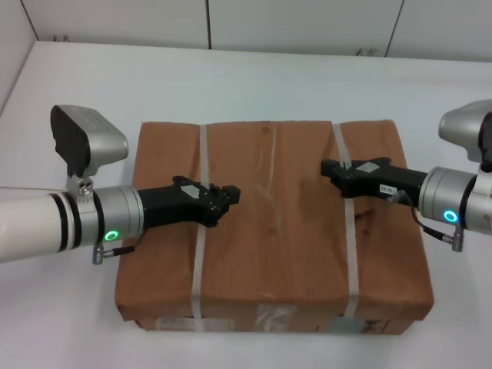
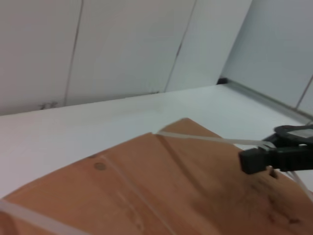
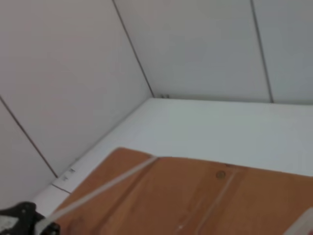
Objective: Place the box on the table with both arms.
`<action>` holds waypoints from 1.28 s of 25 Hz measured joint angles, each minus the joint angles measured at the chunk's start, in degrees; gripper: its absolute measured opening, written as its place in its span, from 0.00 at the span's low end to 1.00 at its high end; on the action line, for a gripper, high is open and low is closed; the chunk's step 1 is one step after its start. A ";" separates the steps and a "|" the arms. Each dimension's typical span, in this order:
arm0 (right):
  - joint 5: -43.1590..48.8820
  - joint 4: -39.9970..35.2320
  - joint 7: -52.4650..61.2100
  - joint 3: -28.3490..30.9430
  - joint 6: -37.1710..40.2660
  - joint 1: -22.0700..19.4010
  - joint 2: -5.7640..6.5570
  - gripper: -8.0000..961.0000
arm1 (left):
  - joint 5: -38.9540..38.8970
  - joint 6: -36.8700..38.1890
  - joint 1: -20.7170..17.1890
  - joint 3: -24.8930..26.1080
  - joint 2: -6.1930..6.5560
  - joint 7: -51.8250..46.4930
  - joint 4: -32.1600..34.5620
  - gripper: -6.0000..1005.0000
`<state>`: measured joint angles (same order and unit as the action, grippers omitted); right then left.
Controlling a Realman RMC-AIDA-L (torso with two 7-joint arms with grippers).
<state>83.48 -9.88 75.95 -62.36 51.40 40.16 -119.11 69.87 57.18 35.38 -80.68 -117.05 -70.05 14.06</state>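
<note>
The brown cardboard box (image 1: 273,223) hangs by its straps just over the middle of the white table (image 1: 254,81), labels on its near side. Two whitish straps run front to back over its top. My left gripper (image 1: 228,198) lies over the left strap (image 1: 201,261) and looks shut on it. My right gripper (image 1: 329,169) lies over the right strap (image 1: 350,254) and looks shut on it. The left wrist view shows the box top (image 2: 161,191) and the right gripper (image 2: 249,159) with a strap running into it. The right wrist view shows the box top (image 3: 195,200) and the left gripper (image 3: 29,223).
White wall panels (image 1: 307,23) stand behind the table's far edge and a wall runs along its left side (image 3: 58,98). Bare tabletop surrounds the box, widest beyond it (image 2: 73,132).
</note>
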 joint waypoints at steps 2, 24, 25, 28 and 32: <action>-0.06 0.60 -0.35 0.20 -0.83 0.01 0.00 0.02 | 0.00 -1.29 0.25 -0.17 -0.10 0.49 -0.10 0.04; -0.80 3.49 2.11 0.09 -2.19 1.81 0.02 0.10 | -0.25 -3.24 0.30 -2.20 -0.54 1.38 -0.52 0.09; -0.80 3.50 2.12 0.08 -2.21 1.81 0.02 0.11 | -0.27 -3.24 0.27 -2.20 -0.54 1.37 -0.53 0.10; -0.84 3.53 2.13 0.22 -2.29 1.82 0.01 0.12 | -0.27 -3.34 0.21 -2.20 -0.54 1.13 -0.53 0.12; -0.92 3.55 2.34 0.67 -2.57 1.81 0.01 0.19 | -0.27 -4.00 0.21 -2.20 -0.46 0.15 -0.55 0.14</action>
<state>82.56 -6.32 78.30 -61.69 48.83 41.97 -119.10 69.60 53.19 35.59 -82.88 -117.51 -69.90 13.51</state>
